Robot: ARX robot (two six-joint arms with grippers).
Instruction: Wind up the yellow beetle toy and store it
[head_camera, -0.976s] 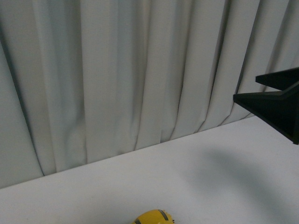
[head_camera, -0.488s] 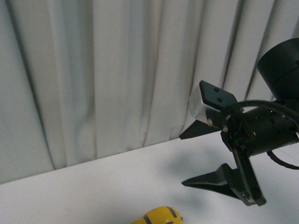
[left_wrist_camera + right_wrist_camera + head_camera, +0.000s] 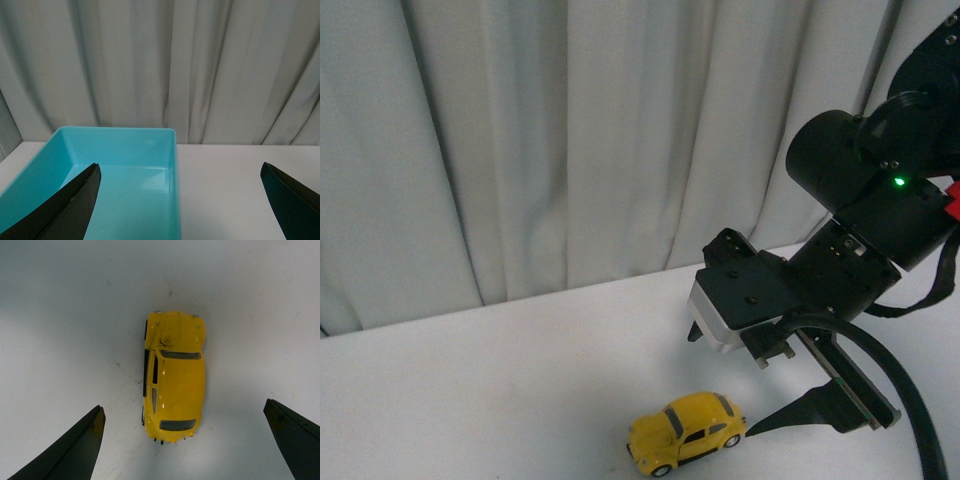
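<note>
My right claw [image 3: 720, 384] hangs wide open and empty above the yellow beetle toy [image 3: 685, 432] on the bench [image 3: 470, 400]. My left claw [image 3: 180, 167] is spread and empty, facing the turquoise bin [image 3: 115, 131]. By my judgement, grasping, winding and storing all remain.

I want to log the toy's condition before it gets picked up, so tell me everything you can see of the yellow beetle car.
The yellow beetle toy is a small glossy car, painted metal by its look, with dark windows, black tyres and a round fitting on one end. It stands upright on its wheels on the white table. The right hand hangs open above it, fingers wide to either side; nothing grips it.
</note>
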